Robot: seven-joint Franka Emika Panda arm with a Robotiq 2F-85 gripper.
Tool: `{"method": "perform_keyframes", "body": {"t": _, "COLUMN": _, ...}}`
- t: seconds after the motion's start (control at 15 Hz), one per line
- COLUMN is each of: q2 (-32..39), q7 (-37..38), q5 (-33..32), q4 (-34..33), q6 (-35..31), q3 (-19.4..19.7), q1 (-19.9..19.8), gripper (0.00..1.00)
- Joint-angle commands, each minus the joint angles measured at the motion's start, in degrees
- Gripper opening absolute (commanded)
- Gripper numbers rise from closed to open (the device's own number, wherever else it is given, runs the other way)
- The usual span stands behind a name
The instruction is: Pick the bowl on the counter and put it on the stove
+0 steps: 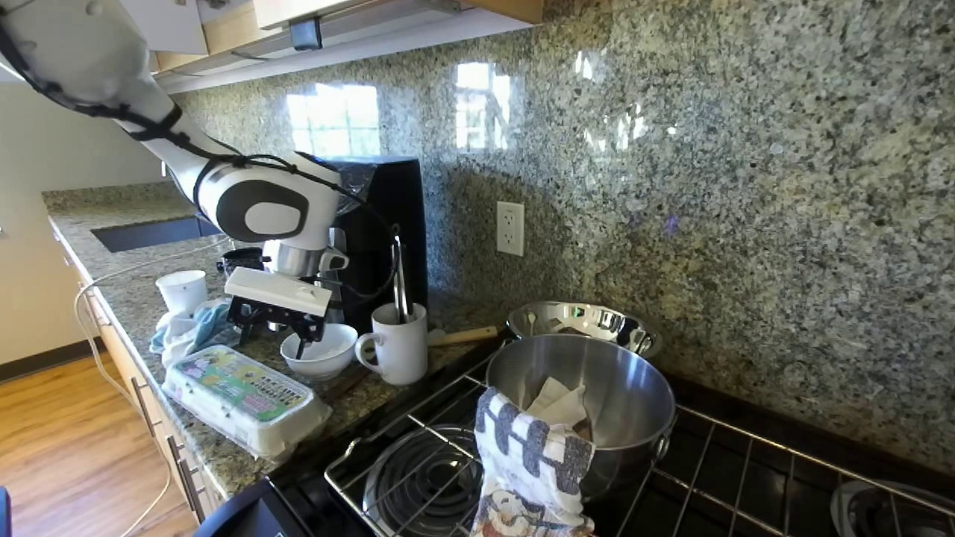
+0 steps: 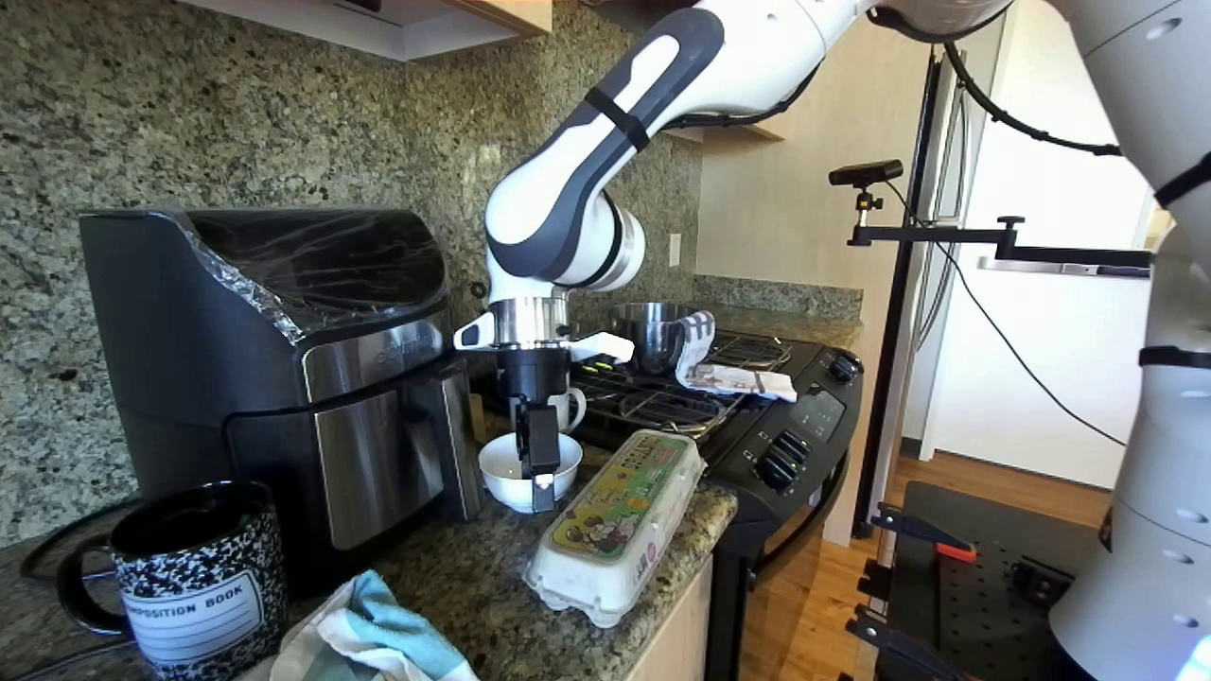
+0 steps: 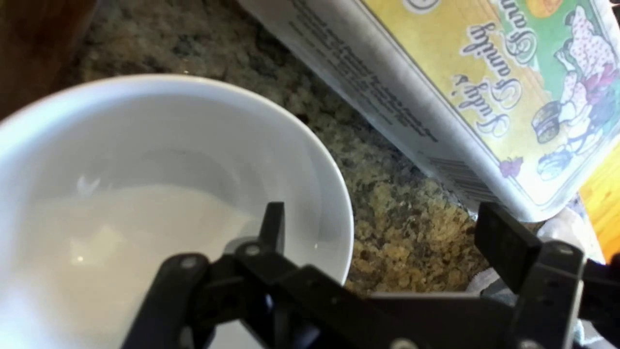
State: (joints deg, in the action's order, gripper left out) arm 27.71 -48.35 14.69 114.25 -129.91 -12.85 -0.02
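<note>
The white bowl point(image 1: 322, 359) rests on the granite counter point(image 2: 454, 577) and appears in both exterior views. Above it, my gripper point(image 3: 382, 215) points downward with its jaws wide apart. In the wrist view, one finger point(image 3: 273, 225) is over the inside of the bowl point(image 3: 160, 140), while the opposite finger point(image 3: 508, 237) is outside the rim, near the egg carton. The near rim passes between them without visible contact; whether the fingertips reach below the rim, I cannot tell. Beyond the counter is the black stove point(image 1: 716, 488) with wire grates.
An egg carton point(image 2: 620, 520) lies close beside the bowl. A white mug point(image 1: 406, 350) holding tongs stands on the stove side. On the stove, a steel pot point(image 1: 627, 403) has a towel point(image 1: 522, 462) over its rim. A black air fryer point(image 2: 331, 378) stands by the wall.
</note>
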Motion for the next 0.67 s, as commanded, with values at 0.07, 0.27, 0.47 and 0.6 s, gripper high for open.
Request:
{"method": "perform_keyframes", "body": {"t": 0.07, "q2": 0.04, "q7": -0.19, "q5": 0.01, "q4": 0.19, "q6": -1.01, "q3": -0.20, "q1": -0.62, "gripper": 1.00}}
{"method": "perform_keyframes", "body": {"t": 0.27, "q2": 0.02, "q7": -0.13, "q5": -0.26, "q4": 0.04, "q6": -1.16, "q3": -0.11, "q1": -0.62, "gripper": 0.74}}
{"method": "perform_keyframes", "body": {"t": 0.47, "q2": 0.06, "q7": -0.07, "q5": -0.48, "q4": -0.10, "q6": -1.10, "q3": -0.07, "q1": -0.54, "gripper": 0.57}}
{"method": "perform_keyframes", "body": {"t": 0.6, "q2": 0.09, "q7": 0.02, "q5": -0.58, "q4": -0.18, "q6": -1.10, "q3": -0.03, "q1": -0.51, "gripper": 0.42}}
